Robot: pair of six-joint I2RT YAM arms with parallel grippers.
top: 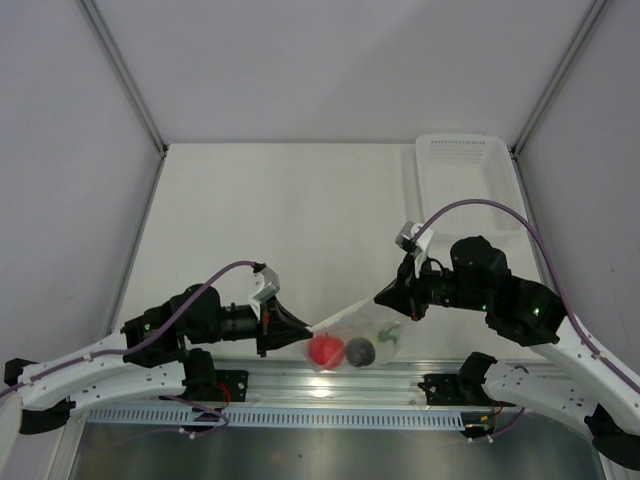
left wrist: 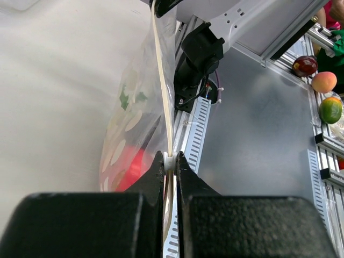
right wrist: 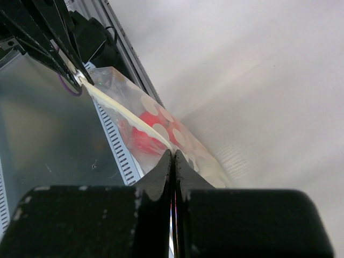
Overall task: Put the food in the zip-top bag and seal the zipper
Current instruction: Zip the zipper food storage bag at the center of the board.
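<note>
The zip-top bag (top: 352, 325) hangs stretched between both grippers near the table's front edge. Inside it lie the red tomato (top: 323, 350), the dark ball (top: 360, 351) and the white radish with green leaves (top: 388, 333). My left gripper (top: 308, 329) is shut on the left end of the zipper (left wrist: 164, 97), with a small white piece pinched at its tips (left wrist: 170, 159). My right gripper (top: 380, 297) is shut on the other end (right wrist: 173, 152). The zipper strip (right wrist: 123, 110) runs taut to the left gripper (right wrist: 80, 75), and the tomato (right wrist: 145, 134) shows red through the plastic.
A white ribbed basket (top: 465, 180) stands at the back right. Below the bag runs the aluminium rail (top: 330, 385) with both arm bases. Several toy fruits (left wrist: 324, 81) lie beyond the table's front edge in the left wrist view.
</note>
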